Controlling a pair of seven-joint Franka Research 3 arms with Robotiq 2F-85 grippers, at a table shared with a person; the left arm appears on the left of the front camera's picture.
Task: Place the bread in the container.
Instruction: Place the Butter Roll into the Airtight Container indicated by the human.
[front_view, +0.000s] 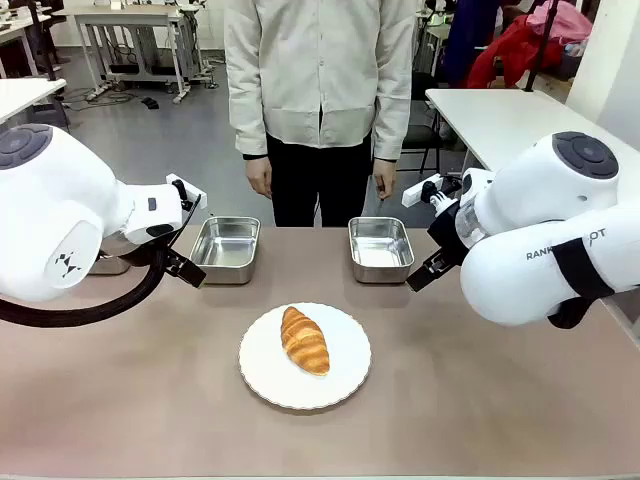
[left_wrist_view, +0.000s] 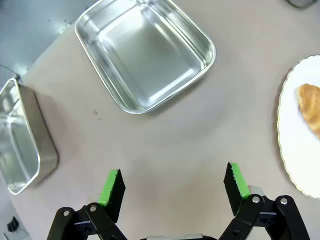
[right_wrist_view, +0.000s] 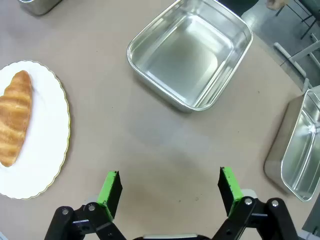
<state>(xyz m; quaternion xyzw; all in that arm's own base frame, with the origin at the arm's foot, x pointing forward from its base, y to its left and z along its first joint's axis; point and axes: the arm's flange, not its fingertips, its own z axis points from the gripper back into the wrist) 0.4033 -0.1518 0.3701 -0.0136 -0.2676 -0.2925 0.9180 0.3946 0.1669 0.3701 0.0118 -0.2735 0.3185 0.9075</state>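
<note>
The bread (front_view: 305, 340) is a golden-brown croissant-shaped roll lying on a round white plate (front_view: 262, 368) at the table's middle front. Beyond it stand two steel containers, one to the left (front_view: 226, 249) and one to the right (front_view: 380, 248), both empty. My left gripper (front_view: 193, 272) hangs open beside the left container (left_wrist_view: 145, 52), with bare table between its fingers (left_wrist_view: 111, 187); the bread (left_wrist_view: 311, 107) peeks in at the edge. My right gripper (front_view: 420, 282) is open near the right container (right_wrist_view: 192, 52), and the bread (right_wrist_view: 15, 117) lies off to its side.
A further steel pan (left_wrist_view: 20, 145) sits at the table's left end and another one (right_wrist_view: 297, 145) at the right end. A person stands at the far edge with hands (front_view: 260, 178) hanging down. White tables stand behind.
</note>
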